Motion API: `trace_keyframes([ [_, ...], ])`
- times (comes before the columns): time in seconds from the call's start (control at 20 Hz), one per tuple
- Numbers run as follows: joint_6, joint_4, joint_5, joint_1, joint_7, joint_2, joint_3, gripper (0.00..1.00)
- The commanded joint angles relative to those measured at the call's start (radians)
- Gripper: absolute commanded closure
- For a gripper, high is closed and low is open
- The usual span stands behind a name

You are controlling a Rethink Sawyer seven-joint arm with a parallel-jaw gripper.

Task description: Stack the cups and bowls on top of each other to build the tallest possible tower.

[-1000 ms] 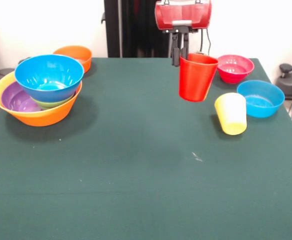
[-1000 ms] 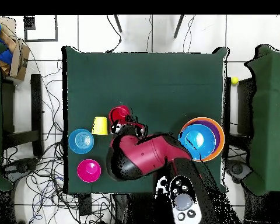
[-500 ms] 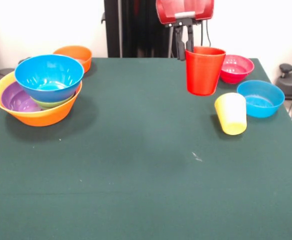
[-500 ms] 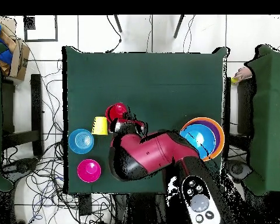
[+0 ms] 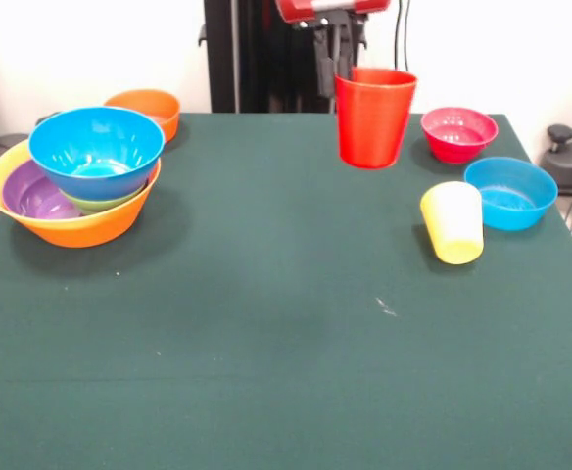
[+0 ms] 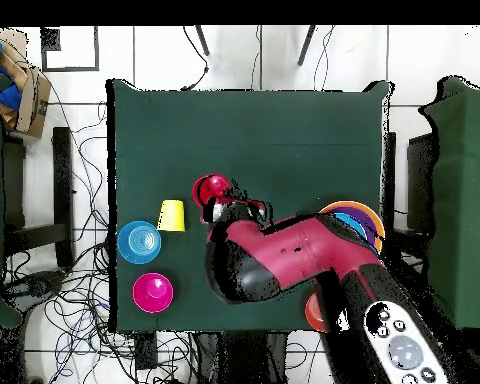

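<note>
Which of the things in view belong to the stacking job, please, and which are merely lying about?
Job: red cup held in the pincer; yellow cup; tower; loose blue bowl; pink-red bowl; small orange bowl.

Lying about: floor cables.

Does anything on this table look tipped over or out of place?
Yes: the yellow cup lies on its side beside the blue bowl, not standing. The red cup is off the table, hanging upright from the gripper. The bowl pile looks tidy, and nothing seems spilled or broken.
</note>
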Motion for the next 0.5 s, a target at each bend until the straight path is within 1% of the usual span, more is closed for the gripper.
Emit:
trace_keyframes([
  [0.05, 0.284, 0.012, 0.13, -0.129, -0.461, -0.056, 0.284, 1.0],
  [0.15, 0.305, 0.013, 0.16, -0.168, -0.478, -0.091, 0.31, 1.0],
  [0.25, 0.324, 0.007, 0.166, -0.203, -0.512, -0.113, 0.327, 1.0],
  [0.5, 0.326, 0.005, 0.145, -0.276, -0.561, -0.091, 0.359, 1.0],
])
